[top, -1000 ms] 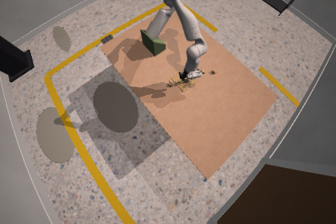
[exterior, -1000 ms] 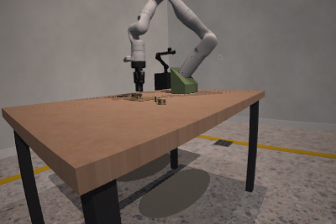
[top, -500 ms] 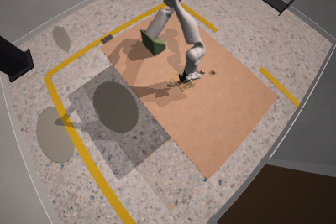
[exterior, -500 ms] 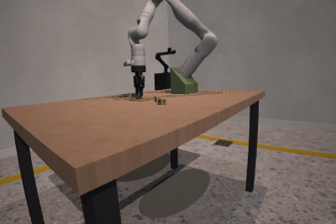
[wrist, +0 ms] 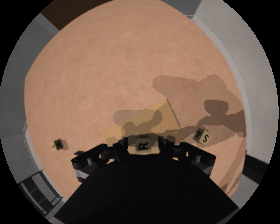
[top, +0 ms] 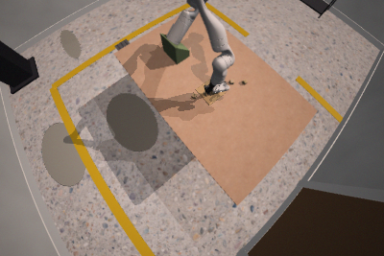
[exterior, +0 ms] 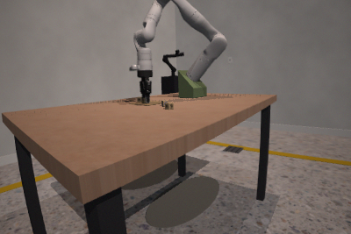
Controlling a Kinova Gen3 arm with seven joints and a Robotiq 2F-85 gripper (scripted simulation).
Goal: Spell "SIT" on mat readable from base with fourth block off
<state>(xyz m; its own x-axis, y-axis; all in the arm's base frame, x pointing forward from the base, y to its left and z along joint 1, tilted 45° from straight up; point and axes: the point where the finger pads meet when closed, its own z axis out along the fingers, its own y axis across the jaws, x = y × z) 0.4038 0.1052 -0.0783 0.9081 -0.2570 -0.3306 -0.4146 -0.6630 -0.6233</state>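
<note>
The yellowish mat [top: 211, 100] [wrist: 166, 111] lies on the table, partly hidden under my gripper. My gripper [top: 209, 91] [exterior: 146, 102] [wrist: 143, 142] is low over it, partly open, with its fingers on both sides of the R block [wrist: 143, 144]. The R lies sideways in the wrist view. The S block [wrist: 204, 137] [top: 193, 97] is off the mat, beyond its right edge in the wrist view. Another block [wrist: 59, 145] [top: 243, 82] lies off the mat on the other side; its letter is not readable. A further block [top: 230, 82] is nearer the gripper, mostly hidden by it in the wrist view.
The brown table top [top: 240, 141] [exterior: 110, 133] [wrist: 100, 65] extends around the mat. The green robot base [top: 176, 50] [exterior: 189, 85] stands at the table's back. Shadows of the arm fall across the mat and the table near the S block.
</note>
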